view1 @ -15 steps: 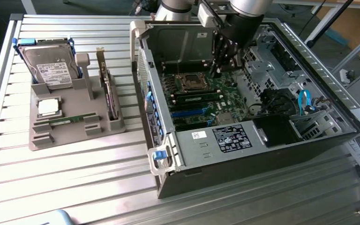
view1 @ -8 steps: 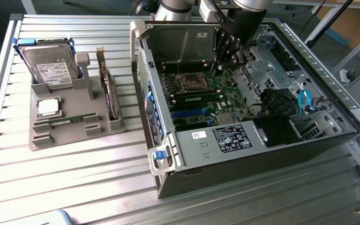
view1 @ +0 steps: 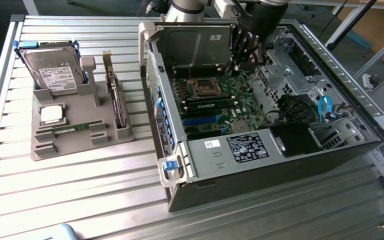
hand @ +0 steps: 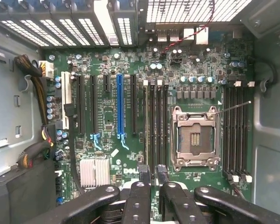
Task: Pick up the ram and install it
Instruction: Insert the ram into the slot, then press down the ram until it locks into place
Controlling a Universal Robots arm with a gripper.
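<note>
– Two containers on the slatted table [view1: 78,200]: a grey tray [view1: 78,144] at the exterior view's left and an open computer case [view1: 279,175] at its right. Contents?

– Tray: hard drive [view1: 55,72] propped at the far end, silver processor [view1: 50,114] lying flat mid-tray, expansion card [view1: 116,102] upright on edge along the right side. The tray ram [view1: 72,128] stands on edge in slotted holders just near of the processor. Case: motherboard [view1: 235,107] on the floor, processor socket [view1: 205,87] with its pins bare. A board ram [view1: 211,105], the same thin green stick, seems to stand in a slot just near of the socket.

– Gripper?

– The gripper [view1: 242,62] hangs inside the case over the far part of the motherboard. In the wrist view its fingertips [hand: 144,173] stand apart above one end of the memory slots [hand: 155,121] beside the socket, and I see nothing gripped between them. It touches neither ram. The tray ram is well apart from it, beyond the case's left wall.

– Edges, room?

– The tray's right edge runs near the case's left wall, with a narrow strip of table between. Space above the tray is open. Open slats lie near of both containers. Inside the case, a metal plate [view1: 192,45] stands just left of the gripper and the drive cage [view1: 292,55] just right. A blue cable [view1: 325,107] loops at the case's right side, well apart from the slots.
</note>
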